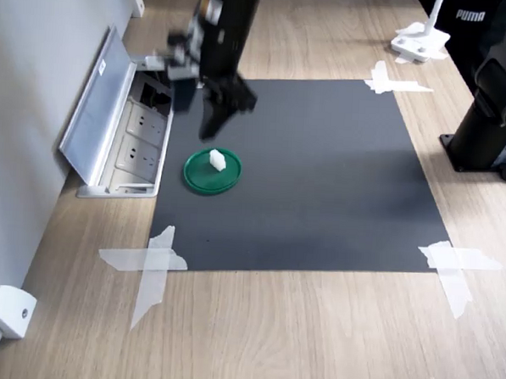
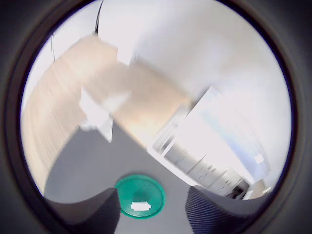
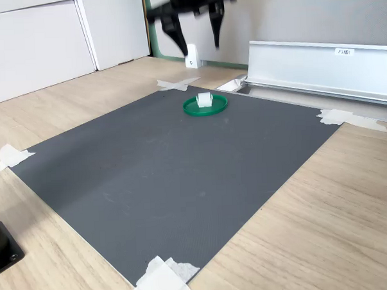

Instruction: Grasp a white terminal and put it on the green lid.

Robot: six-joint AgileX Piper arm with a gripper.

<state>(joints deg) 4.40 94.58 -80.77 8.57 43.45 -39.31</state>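
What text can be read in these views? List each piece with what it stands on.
"PUMA": on the dark item at the top right of the first exterior view.
Small label on the open metal lid in the second exterior view: too small to read.
Wrist view: none.

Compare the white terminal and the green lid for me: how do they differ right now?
The white terminal is a tiny blocky piece; the green lid is a far wider flat round disc. The terminal sits on top of the lid, while the lid lies directly on the black mat. Neither is held: the gripper is open above them.
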